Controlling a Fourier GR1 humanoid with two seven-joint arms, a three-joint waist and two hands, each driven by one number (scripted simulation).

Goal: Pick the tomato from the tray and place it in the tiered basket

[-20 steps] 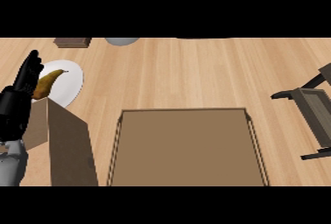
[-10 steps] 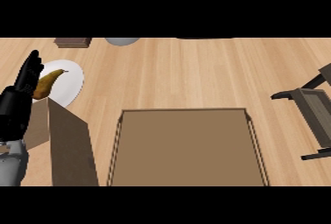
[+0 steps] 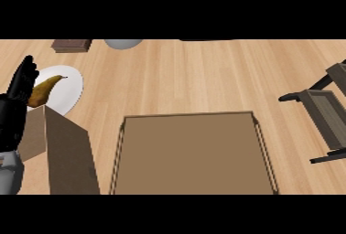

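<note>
Nothing moved | left hand (image 3: 17,98) open at left edge | tomato unseen

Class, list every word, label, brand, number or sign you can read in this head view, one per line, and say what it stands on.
None: no readable text anywhere.
The tray, the brown box, the white plate with its pear, the tiered basket and the wooden counter are all unmarked.
The left hand carries no lettering either.

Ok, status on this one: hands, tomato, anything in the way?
Left hand open, resting at left edge. Right hand out of view. No tomato visible; tray looks bare. Tiered basket at right, nothing blocking.
</note>
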